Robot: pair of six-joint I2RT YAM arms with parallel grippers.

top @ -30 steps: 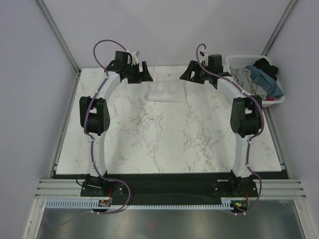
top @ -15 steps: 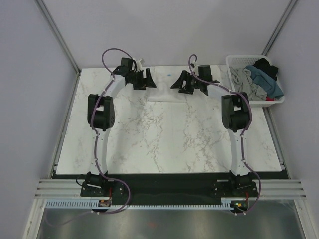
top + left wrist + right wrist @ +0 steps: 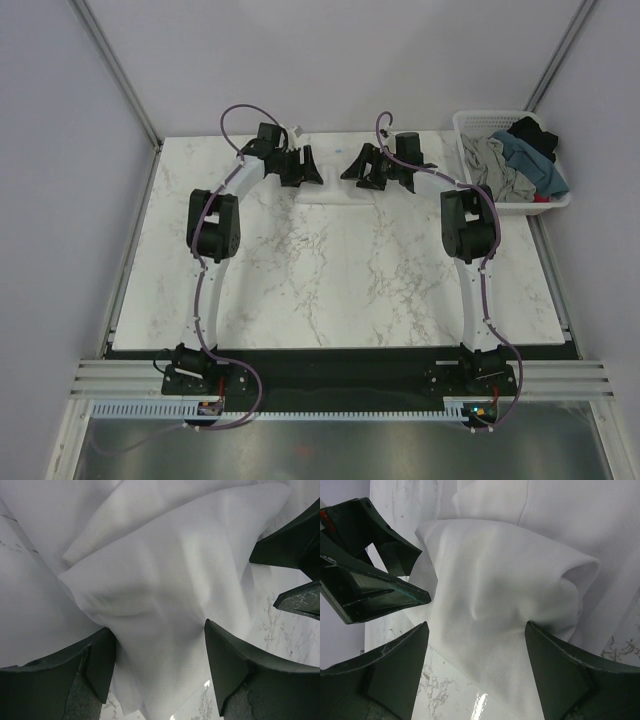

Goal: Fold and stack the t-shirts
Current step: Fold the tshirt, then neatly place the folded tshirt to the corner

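White t-shirt [image 3: 165, 565] bunched between fingers of left tool [image 3: 159, 632], right tool [image 3: 476, 627].

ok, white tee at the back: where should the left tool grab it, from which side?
Pinch the raised fold of the white t-shirt between the left tool's open fingers, coming in at a slant from the left. That ridge stands up off the table, so both fingers should meet cloth; the flat layers beside it offer no edge.

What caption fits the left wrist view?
Open left gripper straddles a bunched fold of the white t-shirt on the marble table.
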